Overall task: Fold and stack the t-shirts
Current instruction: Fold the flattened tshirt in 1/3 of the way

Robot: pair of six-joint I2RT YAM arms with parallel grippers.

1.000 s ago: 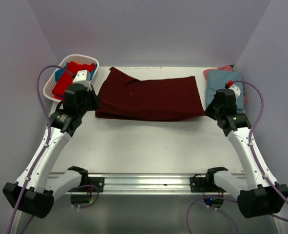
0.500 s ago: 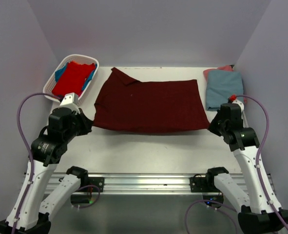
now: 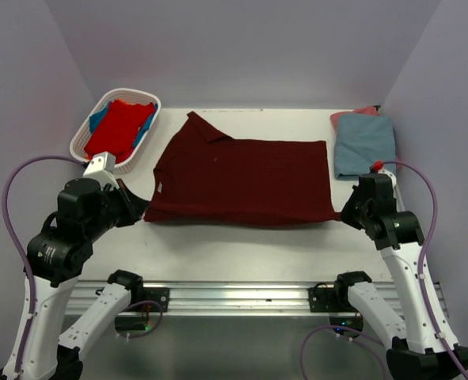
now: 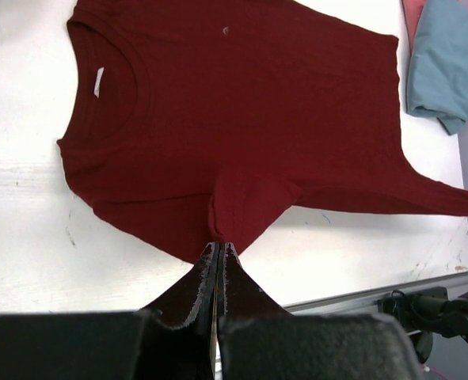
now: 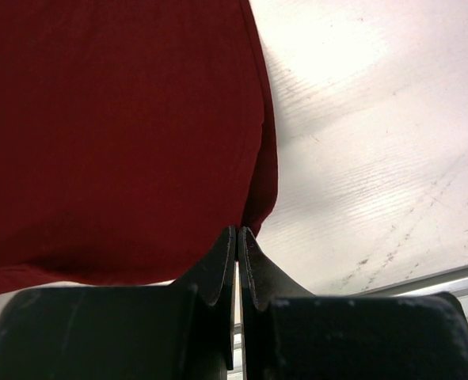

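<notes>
The dark maroon short-sleeved cloth t-shirt (image 3: pixel 241 178) lies spread flat across the middle of the white table (image 3: pixel 241 245). Its long axis runs left to right, with the round neckline (image 4: pixel 107 75) toward the left arm and the hem toward the right. Nearly all the cloth lies beyond the fingers of both arms, on the far side from their bases. The left gripper (image 4: pixel 219 247) is pinched tight on a small peak of cloth at the near left edge, seemingly a sleeve. The right gripper (image 5: pixel 238 231) is likewise closed on the near right hem corner. Each arm thus has its own near end, and neither is better placed for the middle. The fabric looks smooth and plain, a little wavy along the near edge. A fold would likely carry this near edge away over the body. Well apart at far right sits a folded dusty grey-blue shirt (image 3: pixel 364 144) on a salmon pink one (image 3: pixel 360 112). At far left a white slatted plastic basket (image 3: pixel 81 142) holds a bright red shirt (image 3: pixel 121 127).
</notes>
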